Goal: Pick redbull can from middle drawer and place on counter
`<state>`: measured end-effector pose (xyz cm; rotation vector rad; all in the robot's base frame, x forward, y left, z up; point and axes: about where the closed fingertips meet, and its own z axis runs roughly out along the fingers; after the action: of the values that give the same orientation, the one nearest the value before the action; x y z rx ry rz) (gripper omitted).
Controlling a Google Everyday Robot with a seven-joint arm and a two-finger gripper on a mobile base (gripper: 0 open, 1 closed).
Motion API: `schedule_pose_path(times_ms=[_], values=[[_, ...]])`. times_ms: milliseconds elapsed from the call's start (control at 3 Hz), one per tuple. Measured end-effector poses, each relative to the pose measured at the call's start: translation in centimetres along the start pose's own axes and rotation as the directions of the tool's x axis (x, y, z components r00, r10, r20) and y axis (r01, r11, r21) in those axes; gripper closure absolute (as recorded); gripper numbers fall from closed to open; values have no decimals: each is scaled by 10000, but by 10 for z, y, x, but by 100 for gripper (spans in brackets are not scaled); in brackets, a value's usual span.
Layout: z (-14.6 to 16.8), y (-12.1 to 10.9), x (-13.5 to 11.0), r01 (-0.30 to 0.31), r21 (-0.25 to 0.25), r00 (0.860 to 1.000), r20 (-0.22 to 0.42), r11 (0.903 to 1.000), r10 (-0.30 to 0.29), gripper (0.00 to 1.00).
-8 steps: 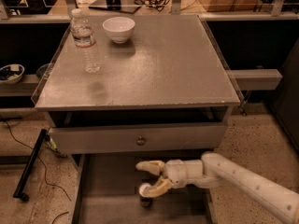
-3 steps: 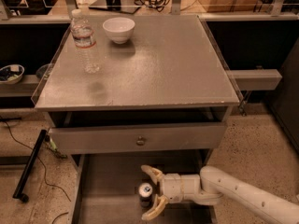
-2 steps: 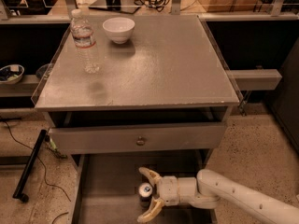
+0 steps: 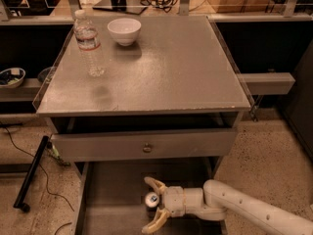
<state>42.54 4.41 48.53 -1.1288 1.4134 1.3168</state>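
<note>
Hand spread wide around the redbull can in the middle drawer.
The can stands upright on the pulled-out drawer's bare floor, silver top up, between the hand's two tan fingers; I cannot tell whether either finger touches it. The white arm reaches in from the lower right. Above is the drawer with a round knob. On the bench, a water bottle and a white bowl stand near its far left corner.
</note>
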Motion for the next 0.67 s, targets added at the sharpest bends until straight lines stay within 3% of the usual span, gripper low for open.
schedule_pose_path(times_ms=[667], values=[[0, 0, 0, 0, -1, 10000, 0, 10000, 0, 42]])
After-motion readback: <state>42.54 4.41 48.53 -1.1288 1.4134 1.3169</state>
